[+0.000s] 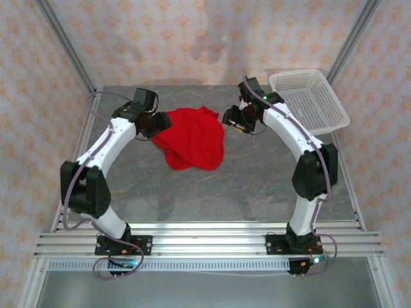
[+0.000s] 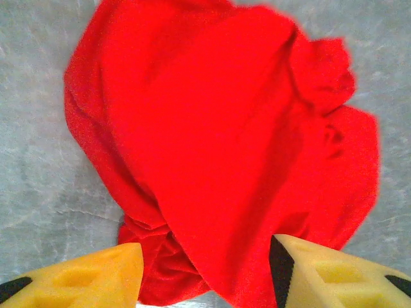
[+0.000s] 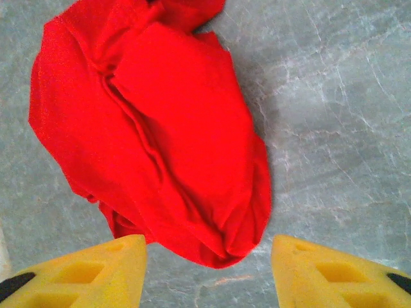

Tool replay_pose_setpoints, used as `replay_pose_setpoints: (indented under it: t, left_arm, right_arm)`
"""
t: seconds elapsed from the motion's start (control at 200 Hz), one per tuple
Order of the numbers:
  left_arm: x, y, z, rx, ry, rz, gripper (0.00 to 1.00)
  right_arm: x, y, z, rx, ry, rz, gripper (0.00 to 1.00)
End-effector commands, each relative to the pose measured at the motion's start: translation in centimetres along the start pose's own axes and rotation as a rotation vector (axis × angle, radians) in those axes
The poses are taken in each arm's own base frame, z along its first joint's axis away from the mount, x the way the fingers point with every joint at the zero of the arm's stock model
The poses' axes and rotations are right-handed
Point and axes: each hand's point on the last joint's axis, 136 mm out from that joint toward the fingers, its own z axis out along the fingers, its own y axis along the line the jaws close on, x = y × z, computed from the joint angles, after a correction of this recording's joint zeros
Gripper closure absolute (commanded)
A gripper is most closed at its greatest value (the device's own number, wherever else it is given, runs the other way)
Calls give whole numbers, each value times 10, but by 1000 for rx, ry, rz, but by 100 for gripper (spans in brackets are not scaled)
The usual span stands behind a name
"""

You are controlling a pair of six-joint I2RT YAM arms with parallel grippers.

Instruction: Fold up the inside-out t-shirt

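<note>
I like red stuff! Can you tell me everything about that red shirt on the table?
The red t-shirt is plain, bright and soft-looking, with no print. It lies crumpled in a wrinkly heap on the grey table, not folded, left of the white basket and apart from it. The open left gripper hangs over one edge, cloth between its fingers; whether they touch is unclear. The open right gripper is close by the other side.
</note>
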Motion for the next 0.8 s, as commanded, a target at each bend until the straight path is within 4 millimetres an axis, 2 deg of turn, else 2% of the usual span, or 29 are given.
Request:
replay_pose_setpoints:
  t: [0.0,0.115,0.22,0.26,0.275,0.33,0.425,0.465,0.51,0.525,0.575,0.59,0.691,0.796]
  left_arm:
    - [13,-27,5,80,64,-27,44]
    - [24,-68,23,187,132,1,41]
    - [34,-89,40,145,150,76,39]
    - [35,-93,46,114,132,97,38]
    - [38,-90,59,83,139,102,38]
    - [41,-95,78,60,136,124,39]
    - [44,-98,103,13,148,144,41]
    - [43,-93,110,-25,146,143,45]
    - [41,-89,116,-54,141,145,57]
    - [41,-88,117,-60,141,149,64]
    - [38,-89,115,-62,148,163,96]
    - [37,-91,112,-58,148,171,100]
    - [27,-107,81,7,127,244,100]
    - [27,-116,48,85,137,312,100]
  right_arm:
    - [-9,-2,23,-19,-53,14,45]
    - [-8,-2,46,-23,2,38,46]
    - [-6,-3,58,-42,18,63,46]
    - [-5,-4,59,-40,18,69,46]
    - [-5,-4,59,-40,17,72,46]
    - [-3,-5,58,-42,16,80,46]
    - [-1,-8,56,-31,16,91,46]
    - [-1,-9,54,-20,11,93,46]
    - [-5,-11,51,-9,-9,94,46]
    - [-6,-11,51,-7,-14,94,46]
    - [-9,-10,49,-5,-32,94,46]
    - [-11,-10,49,-5,-37,95,46]
    - [-18,-2,53,-26,-53,84,45]
    - [-23,11,69,-59,-41,66,45]
